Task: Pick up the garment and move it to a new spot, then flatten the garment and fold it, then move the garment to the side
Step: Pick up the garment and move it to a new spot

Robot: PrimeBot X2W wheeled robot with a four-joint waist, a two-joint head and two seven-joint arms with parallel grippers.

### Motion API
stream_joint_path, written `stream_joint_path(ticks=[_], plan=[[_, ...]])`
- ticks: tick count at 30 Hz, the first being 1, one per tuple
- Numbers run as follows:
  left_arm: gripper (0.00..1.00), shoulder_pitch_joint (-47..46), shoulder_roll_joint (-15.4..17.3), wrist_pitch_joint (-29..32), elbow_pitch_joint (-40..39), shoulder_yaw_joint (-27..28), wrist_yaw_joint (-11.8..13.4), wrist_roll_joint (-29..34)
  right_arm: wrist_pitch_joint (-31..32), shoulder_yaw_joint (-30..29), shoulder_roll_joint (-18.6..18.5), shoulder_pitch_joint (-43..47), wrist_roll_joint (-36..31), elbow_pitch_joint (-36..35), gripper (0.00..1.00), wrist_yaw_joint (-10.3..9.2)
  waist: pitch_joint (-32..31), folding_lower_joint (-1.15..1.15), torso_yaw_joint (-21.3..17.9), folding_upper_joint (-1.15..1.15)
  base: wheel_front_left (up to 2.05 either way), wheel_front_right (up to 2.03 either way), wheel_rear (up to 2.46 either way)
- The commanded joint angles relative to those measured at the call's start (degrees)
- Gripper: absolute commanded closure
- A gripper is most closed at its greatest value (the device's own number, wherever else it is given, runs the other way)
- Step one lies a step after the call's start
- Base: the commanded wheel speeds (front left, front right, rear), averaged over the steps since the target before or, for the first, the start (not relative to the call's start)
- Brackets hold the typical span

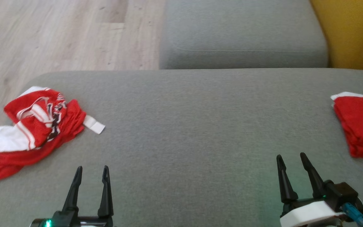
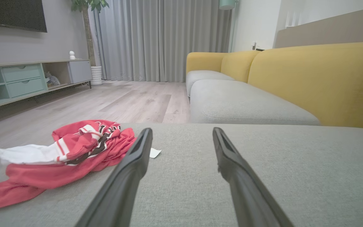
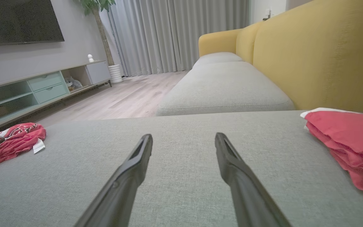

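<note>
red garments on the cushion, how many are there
2. One crumpled red-and-white garment at the left end of the cushion; one folded red garment at its right end, cut off by the frame, so more may be hidden.

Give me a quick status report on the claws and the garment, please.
Left claw open, empty. Right claw open, empty. Crumpled red-and-white garment lies at the grey cushion's left end, untouched. Another red garment lies at the right edge, well apart.

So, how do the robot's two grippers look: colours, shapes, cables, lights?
The left gripper and right gripper each have two long black fingers tapering to narrow tips. A green light glows at the left one's base. The right one's base has a white shell and a blue connector.
</note>
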Motion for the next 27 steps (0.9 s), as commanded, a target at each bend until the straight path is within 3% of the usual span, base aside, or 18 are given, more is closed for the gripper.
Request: stream_joint_path(ticks=[1, 16, 27], plan=[[0.0, -2.52, -0.1, -0.13, -1.7, 1.98, 0.32, 0.45, -0.63, 1.33, -0.22, -1.66, 0.44, -1.96, 0.0, -0.04, 0.42, 0.0, 1.54, 0.0, 0.0, 0.0, 0.0], [0.0, -2.83, -0.1, -0.13, -2.49, 3.58, -0.24, 1.12, -0.63, 4.11, -0.22, -3.55, 0.82, -1.99, 0.0, -0.04, 2.75, 0.0, 16.4, 0.0, 0.0, 0.0, 0.0], [0.0, -3.09, -0.1, -0.13, -4.02, 4.99, 0.29, 1.19, -0.63, 4.09, -0.22, -3.24, 0.61, -1.64, 0.0, -0.04, 3.33, 0.0, 21.77, 0.0, 0.0, 0.0, 0.0]])
